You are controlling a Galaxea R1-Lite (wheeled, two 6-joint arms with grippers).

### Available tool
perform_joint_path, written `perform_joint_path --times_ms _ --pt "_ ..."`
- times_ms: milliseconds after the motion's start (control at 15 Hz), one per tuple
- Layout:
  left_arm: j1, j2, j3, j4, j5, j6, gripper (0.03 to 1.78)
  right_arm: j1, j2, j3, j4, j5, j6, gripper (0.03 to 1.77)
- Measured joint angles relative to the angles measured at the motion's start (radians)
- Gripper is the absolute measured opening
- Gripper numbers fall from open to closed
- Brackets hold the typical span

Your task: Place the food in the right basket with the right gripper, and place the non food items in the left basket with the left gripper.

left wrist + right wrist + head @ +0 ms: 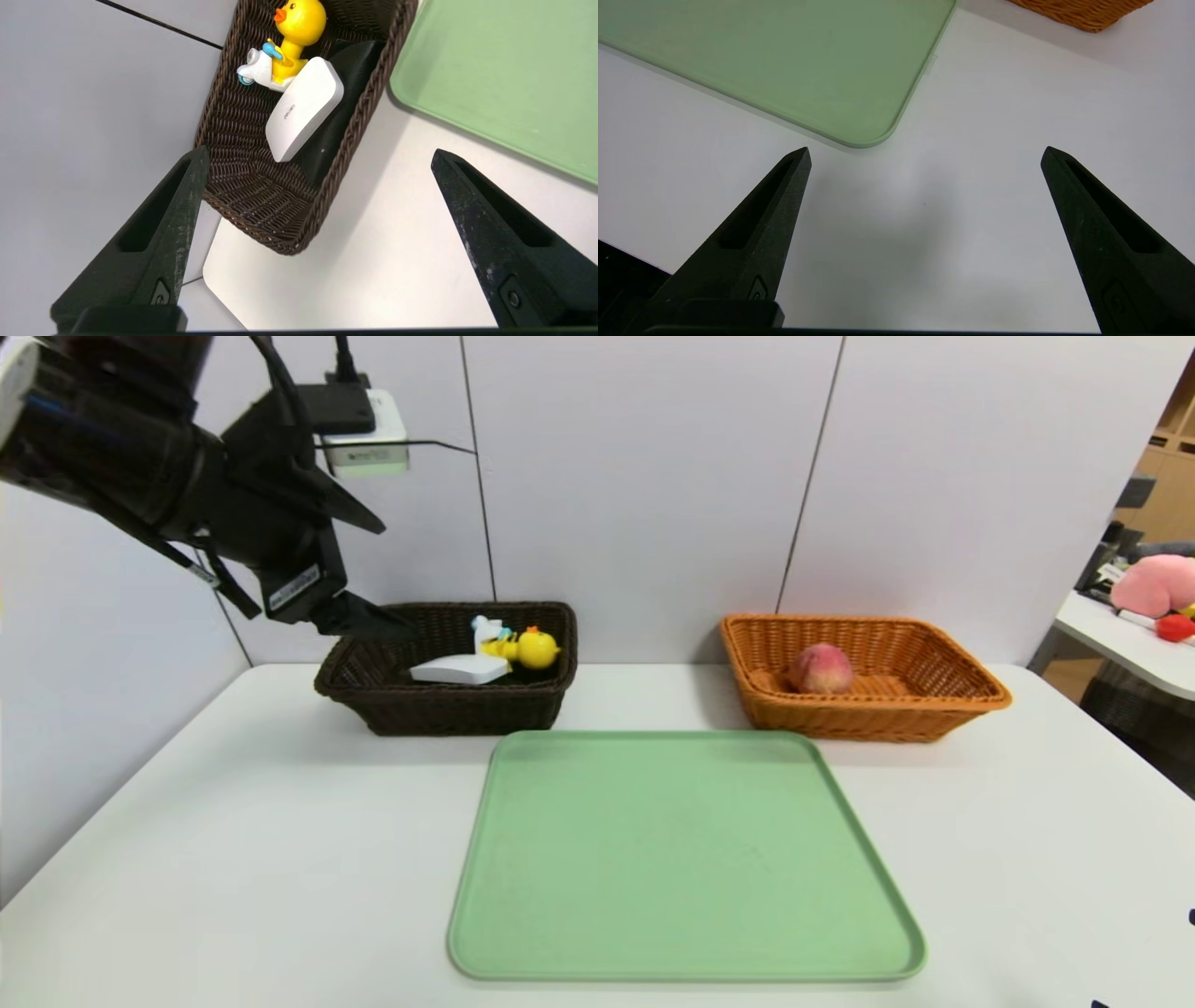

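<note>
The dark brown left basket holds a yellow duck toy on a white scooter and a flat white device. The left wrist view shows that device leaning on a black item beside the duck. My left gripper hangs above the basket's left end, open and empty. A pink peach lies in the orange right basket. My right gripper is open and empty, low over bare table off the tray's near right corner.
A green tray with nothing on it lies mid-table in front of both baskets; its corner shows in the right wrist view. White wall panels stand close behind the baskets. A side table with a pink plush is far right.
</note>
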Motion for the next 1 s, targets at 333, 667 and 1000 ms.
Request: perform_joint_path --times_ms 333,667,1000 --pt "-0.006 -0.202 0.115 0.034 -0.003 -0.055 1.69 -0.001 -0.001 -0.05 0.001 -0.001 -0.039 1.7" --pt "-0.008 -0.435 0.358 0.03 0.023 -0.217 1.69 -0.014 -0.003 -0.07 0.001 -0.007 -0.08 1.7" --pt "-0.006 -0.605 0.557 -0.003 0.153 -0.474 1.69 -0.052 -0.012 -0.097 0.005 -0.009 -0.089 1.7"
